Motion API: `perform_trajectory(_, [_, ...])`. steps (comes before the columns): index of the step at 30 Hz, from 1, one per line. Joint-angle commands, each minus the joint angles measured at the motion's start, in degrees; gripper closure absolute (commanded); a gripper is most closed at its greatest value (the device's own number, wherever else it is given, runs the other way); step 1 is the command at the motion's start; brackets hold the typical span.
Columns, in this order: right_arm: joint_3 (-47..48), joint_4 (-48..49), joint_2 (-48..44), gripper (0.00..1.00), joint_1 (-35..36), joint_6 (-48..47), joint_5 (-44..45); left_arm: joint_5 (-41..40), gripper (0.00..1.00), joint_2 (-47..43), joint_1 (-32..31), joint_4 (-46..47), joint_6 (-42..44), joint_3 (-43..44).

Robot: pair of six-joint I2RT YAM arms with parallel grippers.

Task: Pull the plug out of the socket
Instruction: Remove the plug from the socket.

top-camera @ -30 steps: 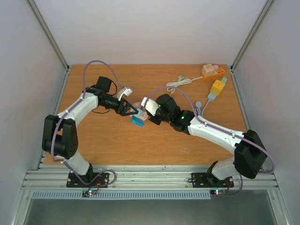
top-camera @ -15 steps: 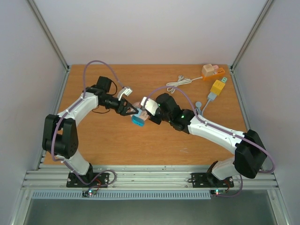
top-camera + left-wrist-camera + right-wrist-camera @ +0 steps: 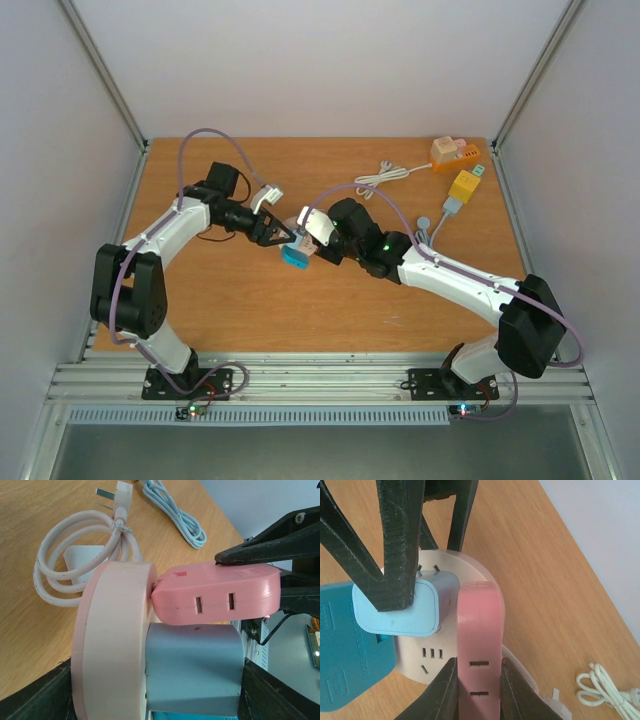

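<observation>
The pink plug [image 3: 480,625] sat in the round socket [image 3: 112,630], and the pair was held just above the middle of the desk [image 3: 200,300], between the two arms. The right hand [image 3: 479,680] was closed on the plug, one finger flat on each broad side, which looked to me like a grip for drawing it straight out. The left hand [image 3: 285,236] clamped the socket from the other side. One finger was behind the disc and the other pressed on the light blue plug [image 3: 435,605] beside the pink one, apparently to brace the socket against the pull.

A teal block [image 3: 350,665] also sat in the socket, touching the blue plug. The socket's white cord [image 3: 44,570] lay coiled beneath. An orange adapter [image 3: 450,152] and a yellow one [image 3: 465,185] lay close together, at the far right corner. The neighbouring plugs crowded the pink one, but its outward path seemed free.
</observation>
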Motion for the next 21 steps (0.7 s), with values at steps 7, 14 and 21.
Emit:
perform_trajectory(7, [-0.32, 5.47, -3.12, 0.99, -0.60, -1.51, 5.87, 1.18, 1.00, 0.26, 3.56, -1.90, 0.12, 1.23])
perform_trajectory(14, [1.47, 3.16, -2.85, 0.99, -0.60, -0.40, 5.53, -5.32, 1.00, -0.10, 3.05, 0.17, -1.20, 0.50])
perform_trajectory(21, [3.90, 1.22, -1.68, 0.99, -0.16, 0.84, 6.56, -10.78, 1.00, -1.22, 0.91, 1.38, -1.30, 0.03])
